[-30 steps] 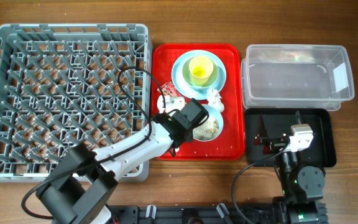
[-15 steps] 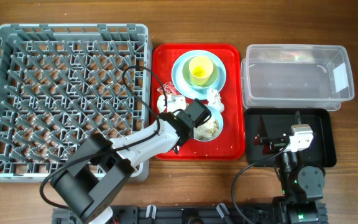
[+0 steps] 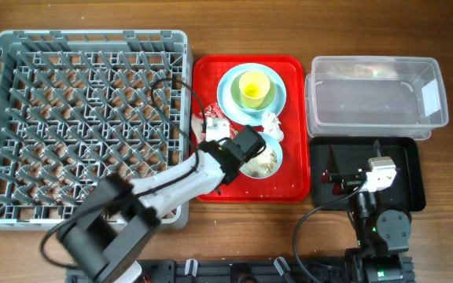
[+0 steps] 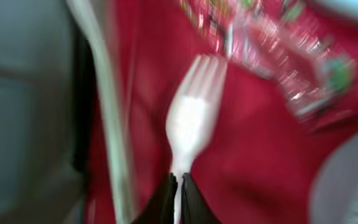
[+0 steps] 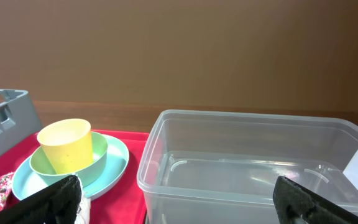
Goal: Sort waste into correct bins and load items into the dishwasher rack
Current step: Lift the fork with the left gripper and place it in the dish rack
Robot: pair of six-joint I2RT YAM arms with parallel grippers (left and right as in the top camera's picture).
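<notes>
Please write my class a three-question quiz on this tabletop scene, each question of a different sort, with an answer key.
1. True or false: the yellow cup sits in a bowl on the blue plate.
2. What does the shut left gripper hold? A spoon, B fork, C wrapper.
3. Fill in: the open right gripper hovers above the ____.
Key: 1 true; 2 B; 3 black tray.

Narrow lane on the red tray (image 3: 291,179) — dishwasher rack (image 3: 185,102) left; wrapper (image 3: 215,123) and bowl (image 3: 263,162) right.
</notes>
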